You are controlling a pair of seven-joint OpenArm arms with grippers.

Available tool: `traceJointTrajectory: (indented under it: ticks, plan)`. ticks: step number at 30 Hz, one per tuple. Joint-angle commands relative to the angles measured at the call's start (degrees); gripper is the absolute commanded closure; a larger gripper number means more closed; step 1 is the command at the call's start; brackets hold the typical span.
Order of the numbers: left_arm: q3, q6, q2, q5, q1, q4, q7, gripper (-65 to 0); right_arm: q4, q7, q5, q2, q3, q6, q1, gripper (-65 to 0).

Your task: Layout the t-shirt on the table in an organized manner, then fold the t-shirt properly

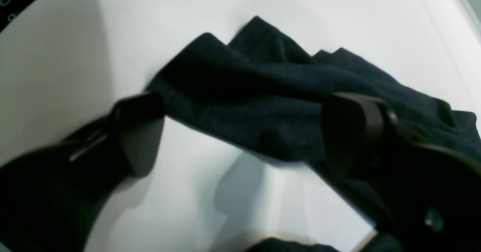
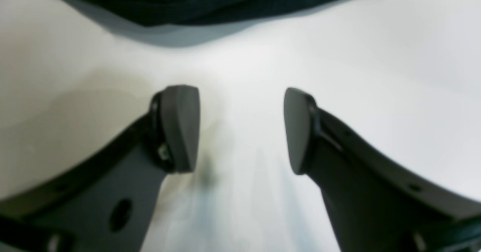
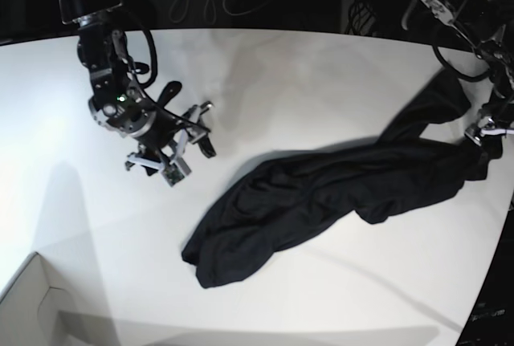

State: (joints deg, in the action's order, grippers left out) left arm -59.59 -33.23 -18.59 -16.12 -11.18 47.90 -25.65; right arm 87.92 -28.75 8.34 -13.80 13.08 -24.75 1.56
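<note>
My left claw [image 1: 240, 132] stands with its jaws spread wide, one finger [image 1: 141, 132] on bare tabletop and the other dark against the cloth; a bunched band of the t-shirt [image 1: 270, 90] runs across the gap between them, and I cannot tell whether either finger touches it. From the base view, this claw [image 3: 490, 133] sits at the shirt's far end, near the curved edge of the table [image 3: 321, 65]. My right claw [image 2: 240, 130] is also parted, both fingers clear, with nothing but white surface between them; a dark fold of the shirt [image 2: 195, 0] lies ahead of it, apart from the fingertips. In the base view this claw [image 3: 173, 157] hovers well apart from the garment. The t-shirt [image 3: 321, 201] lies crumpled and rope-like, stretched diagonally across the table, one bunched end toward the near edge and the other rising toward my left claw. A cardboard box [image 3: 32, 306] shows at the near corner.
</note>
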Motion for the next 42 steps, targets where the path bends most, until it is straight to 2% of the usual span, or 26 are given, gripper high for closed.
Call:
traceJointTrajectory:
  ticks: [1,6,8,12,16,20,25,31,34,42]
  plan:
    - [-0.14,0.22,-1.23,0.25,-1.35,0.23,-0.94,-65.0,1.09,1.46,0.58,-0.4,-0.2,-0.08,0.94,-35.5]
    - [-0.14,-0.39,-1.94,0.25,-3.02,-3.55,-1.03,-65.0,1.09,1.46,0.58,-0.4,-0.2,-0.08,1.03,-35.5]
    - [-0.14,-0.39,-2.55,0.16,-3.37,-4.87,-1.03,-53.7,1.09,1.46,0.58,-0.4,-0.2,-0.08,1.03,-35.5]
    - [-0.14,-0.39,-2.38,-0.45,-3.37,-4.6,-1.03,-24.7,1.09,1.46,0.58,-0.83,-0.2,-0.08,1.03,-35.5]
    - [-0.06,-0.39,-2.64,-5.9,-2.84,-3.02,-2.09,0.0,1.09,1.46,0.58,-1.1,-0.2,-0.08,1.03,-35.5]
    - [-0.06,-0.39,-2.82,-7.48,-2.84,-0.65,-5.43,-1.0,1.09,1.46,0.58,-1.1,-0.2,-0.08,1.29,-35.5]
    - [-0.32,-0.39,-2.29,-7.57,-2.84,9.38,-11.76,0.0,1.18,1.54,0.58,-0.83,-0.2,-0.08,1.91,-35.5]
    - [-8.76,-0.39,0.0,-7.66,-3.19,21.33,-20.37,0.0,1.18,1.54,0.58,-0.22,0.15,-0.08,3.67,-35.7]
    - [-9.46,-0.39,0.52,-7.92,-3.19,27.57,-23.19,0.0,1.0,1.54,0.58,0.48,0.24,-0.08,4.37,-35.7]
    - [-9.99,-0.13,1.67,-20.58,1.73,41.46,-30.83,0.0,1.18,1.46,0.58,2.51,3.67,-0.08,6.31,-35.7]
